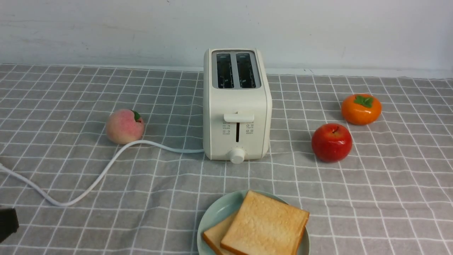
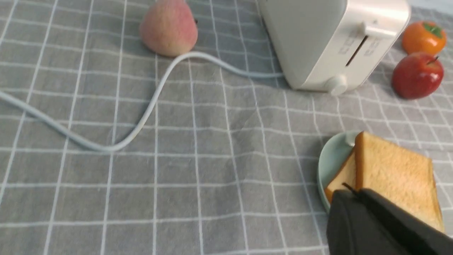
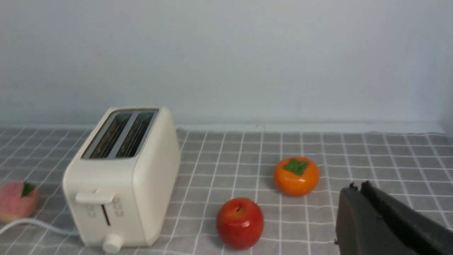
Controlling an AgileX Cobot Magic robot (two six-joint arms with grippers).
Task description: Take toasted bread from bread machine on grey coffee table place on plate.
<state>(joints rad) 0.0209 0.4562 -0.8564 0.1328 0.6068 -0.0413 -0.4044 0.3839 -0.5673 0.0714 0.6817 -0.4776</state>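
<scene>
toast: both slices of toasted bread (image 1: 265, 223) lying overlapped on plate (image 1: 216, 212); bread machine (image 1: 236, 106) slots showing empty | claws: left gripper (image 2: 354, 191), right gripper (image 3: 357, 187) both sitting closed, gripping nothing | step: looking done; advising parking arms clear of plate

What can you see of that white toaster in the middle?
The toaster is a cream-white, smooth, plastic-looking box standing upright mid-table on the checked grey cloth. Its grey top has two slots, both empty. The front shows a raised lever, small printed icons and a round knob. A white cord runs from its base toward the robot's left. Nothing else touches it.
</scene>
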